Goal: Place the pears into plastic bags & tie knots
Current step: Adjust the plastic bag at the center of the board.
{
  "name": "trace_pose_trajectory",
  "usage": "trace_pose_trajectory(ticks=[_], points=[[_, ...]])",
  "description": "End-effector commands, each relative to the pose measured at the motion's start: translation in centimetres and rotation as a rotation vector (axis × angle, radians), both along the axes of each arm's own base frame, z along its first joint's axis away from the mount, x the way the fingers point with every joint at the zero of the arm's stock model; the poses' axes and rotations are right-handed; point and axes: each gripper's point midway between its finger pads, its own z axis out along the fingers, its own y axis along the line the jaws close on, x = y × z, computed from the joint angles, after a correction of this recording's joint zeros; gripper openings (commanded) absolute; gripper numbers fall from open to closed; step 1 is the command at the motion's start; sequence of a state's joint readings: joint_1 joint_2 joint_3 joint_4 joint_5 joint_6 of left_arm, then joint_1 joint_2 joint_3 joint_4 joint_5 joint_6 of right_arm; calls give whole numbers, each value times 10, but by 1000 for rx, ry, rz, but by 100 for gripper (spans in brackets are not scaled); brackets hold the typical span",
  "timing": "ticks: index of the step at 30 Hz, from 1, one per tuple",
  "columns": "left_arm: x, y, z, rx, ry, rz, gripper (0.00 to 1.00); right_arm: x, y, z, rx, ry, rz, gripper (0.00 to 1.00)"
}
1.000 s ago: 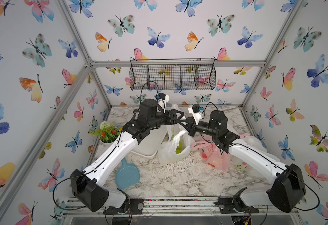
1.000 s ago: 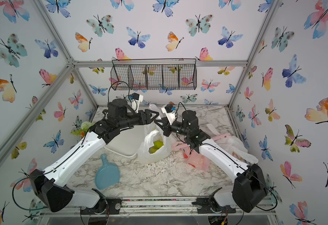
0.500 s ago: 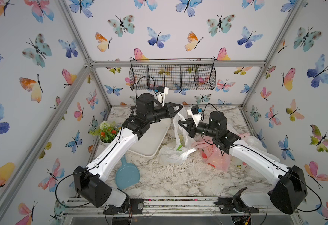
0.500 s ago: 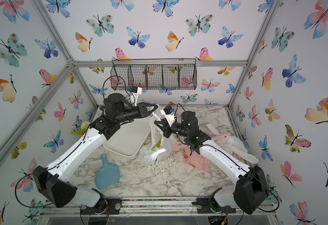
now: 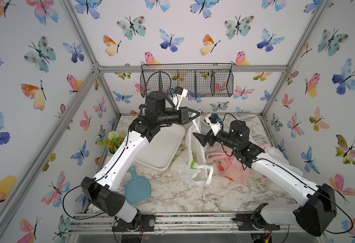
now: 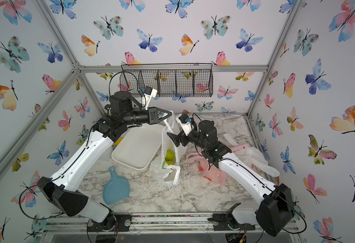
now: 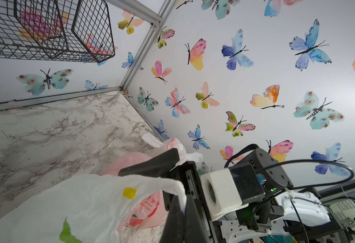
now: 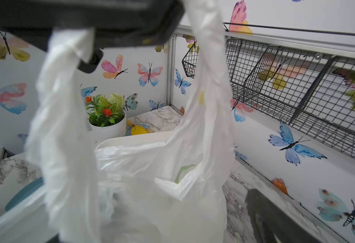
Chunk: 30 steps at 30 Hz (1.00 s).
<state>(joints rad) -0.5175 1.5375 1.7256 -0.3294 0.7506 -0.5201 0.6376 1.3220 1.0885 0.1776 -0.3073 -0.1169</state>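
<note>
- While the left claw [image 5: 198,113] is pinched tight on one handle of the white lemon-print bag [image 5: 193,166], it holds that handle high above the marbled surface [image 5: 193,195], near the far wall.
- The handle stretches up taut from the bag, whose body rests on the surface just right of the white tray [image 5: 161,147].
- Two green pears [image 6: 169,155] show through the bag's film in a top view, low inside it.
- The right claw [image 5: 199,139] stands with its jaws wide apart, just right of the bag's upper part; it grips nothing, though in the right wrist view a strip of the bag's plastic hangs down past one of its fingers [image 8: 109,21].
- The pink bag [image 5: 232,168] lies slumped on the surface under the right arm, right of the lemon-print bag.
- A third, translucent white bag [image 5: 277,154] lies beyond it by the right wall.
</note>
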Motion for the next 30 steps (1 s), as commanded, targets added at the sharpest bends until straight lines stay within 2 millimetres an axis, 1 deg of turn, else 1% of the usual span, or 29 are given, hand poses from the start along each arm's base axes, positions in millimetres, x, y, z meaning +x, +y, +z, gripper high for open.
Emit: trace_pose_trajectory(ticks=[1, 3, 4, 6, 9, 11, 13, 15, 16, 17, 18, 19, 21, 22, 23, 24, 26, 28, 29, 30], points=[[-7, -2, -3, 13, 3, -53, 1, 3, 9, 27, 58, -69, 24, 98], [-8, -3, -6, 16, 14, -67, 1, 7, 11, 32, 78, -98, 19, 98], [-9, -4, -8, 16, 19, -77, 1, 10, 13, 31, 71, -109, 18, 98], [-11, -4, -9, 18, 21, -92, 1, 15, 20, 27, 45, -127, 37, 100], [-13, -6, -14, 36, 28, -123, 0, 15, 30, 19, 16, -138, 96, 98], [-14, -6, -18, 53, 37, -142, 0, 18, 30, 14, 9, -146, 112, 97], [-14, -4, -21, 60, 43, -162, 0, 24, 23, 13, 23, -141, 120, 95], [-10, -2, -23, 61, 47, -160, 0, 23, 18, 15, 42, -129, 168, 85], [-9, 0, -22, 58, 45, -157, 1, 21, 18, 16, 55, -122, 192, 78], [-8, 0, -21, 57, 40, -155, 2, 17, 20, 16, 65, -112, 220, 68], [-7, 1, -19, 54, 29, -152, 5, 14, 22, 16, 75, -102, 241, 56], [-7, 1, -15, 49, 11, -149, 13, 13, 23, 16, 91, -88, 251, 46], [-11, 4, -3, 22, -48, -138, 40, 11, 24, 16, 138, -54, 259, 22], [-14, 7, 5, 4, -89, -128, 50, 11, 24, 16, 161, -37, 259, 12], [-18, 13, 14, -10, -148, -103, 55, 15, 23, 15, 189, -6, 233, 3], [-23, 19, 20, -15, -214, -74, 59, 23, 20, 16, 221, 30, 190, 3], [-28, 34, 24, 3, -323, 7, 70, 41, 14, 14, 275, 103, 85, 3], [-26, 49, 14, 47, -391, 87, 75, 56, 10, 12, 311, 162, 5, 3], [-21, 57, 8, 71, -415, 134, 77, 66, 7, 12, 337, 192, -49, 3], [-18, 63, 1, 100, -433, 171, 77, 77, 3, 12, 364, 225, -105, 2]])
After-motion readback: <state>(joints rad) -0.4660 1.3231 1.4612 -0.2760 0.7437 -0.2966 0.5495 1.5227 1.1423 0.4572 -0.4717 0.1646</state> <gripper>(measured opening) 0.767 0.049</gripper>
